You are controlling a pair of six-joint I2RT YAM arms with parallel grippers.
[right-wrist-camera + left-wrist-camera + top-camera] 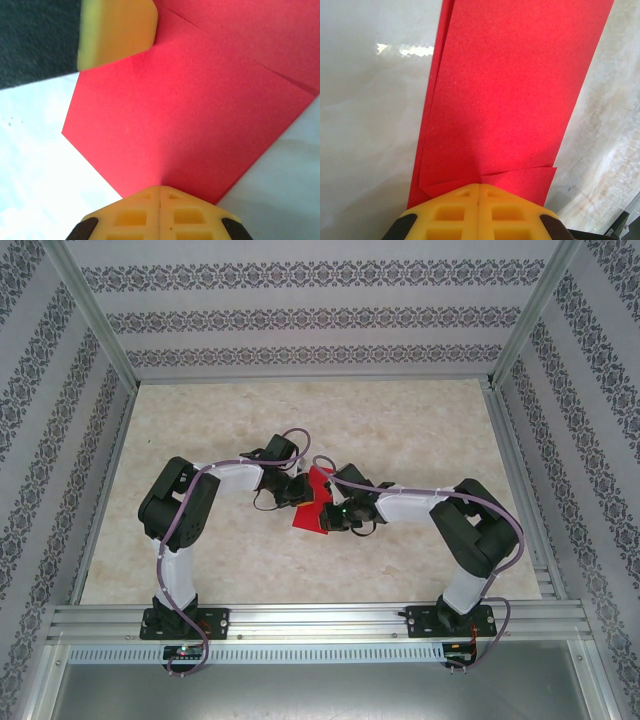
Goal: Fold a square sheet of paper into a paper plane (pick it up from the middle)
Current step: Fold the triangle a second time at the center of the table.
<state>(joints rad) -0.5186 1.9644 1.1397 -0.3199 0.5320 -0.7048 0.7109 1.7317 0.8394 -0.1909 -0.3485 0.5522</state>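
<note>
The square sheet of paper (pixel 310 510), bright red, is folded into a narrower layered shape at the middle of the table. My left gripper (pixel 300 492) is shut on its left end. In the left wrist view the yellow left gripper (pixel 478 186) pinches the paper (pixel 510 90), which runs away from it as a long strip with small flaps near the jaws. My right gripper (pixel 330 514) is shut on the other end. In the right wrist view the right gripper (pixel 160 189) clamps a crease of the paper (pixel 190 105), which has a slanted, pointed outline. The left gripper's yellow finger (pixel 117 30) shows at the top left.
The pale marble table (pixel 400 430) is ringed by an aluminium frame (pixel 310 620) and patterned walls. Both arms bend inward, their wrists almost touching at the centre. Cables loop over each arm.
</note>
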